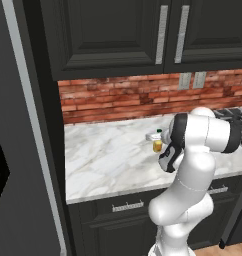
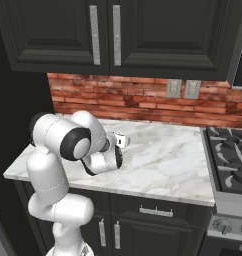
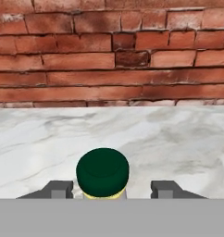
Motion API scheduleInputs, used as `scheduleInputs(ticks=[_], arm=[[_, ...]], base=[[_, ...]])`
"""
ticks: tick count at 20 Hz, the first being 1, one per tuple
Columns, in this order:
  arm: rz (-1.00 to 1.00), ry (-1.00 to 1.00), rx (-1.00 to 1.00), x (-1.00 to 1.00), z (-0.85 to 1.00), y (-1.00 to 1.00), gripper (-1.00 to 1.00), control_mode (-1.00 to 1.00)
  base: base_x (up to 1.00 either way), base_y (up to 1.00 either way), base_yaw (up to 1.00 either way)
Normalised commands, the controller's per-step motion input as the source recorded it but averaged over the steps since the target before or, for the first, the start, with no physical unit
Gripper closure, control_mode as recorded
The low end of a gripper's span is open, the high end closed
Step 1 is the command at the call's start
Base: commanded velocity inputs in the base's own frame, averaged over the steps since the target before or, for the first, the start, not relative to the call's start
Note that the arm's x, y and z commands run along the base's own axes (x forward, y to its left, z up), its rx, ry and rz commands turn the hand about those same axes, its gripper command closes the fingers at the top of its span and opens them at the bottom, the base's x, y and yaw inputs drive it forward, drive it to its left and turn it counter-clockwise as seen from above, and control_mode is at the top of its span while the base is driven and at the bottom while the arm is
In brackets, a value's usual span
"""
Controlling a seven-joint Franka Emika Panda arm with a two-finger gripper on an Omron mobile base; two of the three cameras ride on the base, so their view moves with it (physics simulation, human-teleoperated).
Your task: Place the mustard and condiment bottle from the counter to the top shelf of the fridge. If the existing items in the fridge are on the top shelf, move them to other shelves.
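1. The gripper (image 3: 113, 190) is low over the counter (image 1: 108, 160), with its two dark fingertips (image 3: 60, 189) one on each side of the mustard bottle (image 3: 102, 172).
2. The fingertips stand apart. There is a small gap between each tip and the bottle's green cap, so I cannot tell if they are squeezing the bottle lower down.
3. The mustard bottle stands upright on the white marble counter, well in front of the red brick wall (image 3: 112, 51).
4. In the left base view you can see a bit of the yellow bottle (image 1: 157, 145) just beside the robot's hand, near the back half of the counter.
5. In the right base view the white hand (image 2: 120, 140) points toward the brick wall, and the arm hides the bottle.
6. Dark cupboards (image 2: 113, 35) with silver handles hang above the counter, and more dark cupboards (image 1: 128, 220) sit below it.
7. A gas stove (image 2: 228, 155) sits to the right of the counter.
8. A tall grey door (image 1: 18, 150) stands at the left edge of the left base view.
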Motion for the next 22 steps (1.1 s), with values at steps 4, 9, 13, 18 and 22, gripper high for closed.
scheduleInputs(ticks=[4, 9, 13, 18, 22], arm=[[0.00, 0.00, 0.00, 0.00, 0.00, 0.00, 1.00, -1.00], [0.00, 0.00, 0.00, 0.00, 0.00, 0.00, 1.00, -1.00], [0.00, 0.00, 0.00, -0.39, 0.46, 0.00, 1.00, -1.00], [-0.02, 0.00, 0.00, -0.66, 0.86, 0.00, 1.00, -1.00], [-0.05, 0.00, 0.00, -0.56, 0.84, -0.01, 1.00, -1.00]], base=[[0.00, 0.00, 0.00], [0.00, 0.00, 0.00], [0.00, 0.00, 0.00], [0.00, 0.00, 0.00], [0.00, 0.00, 0.00]])
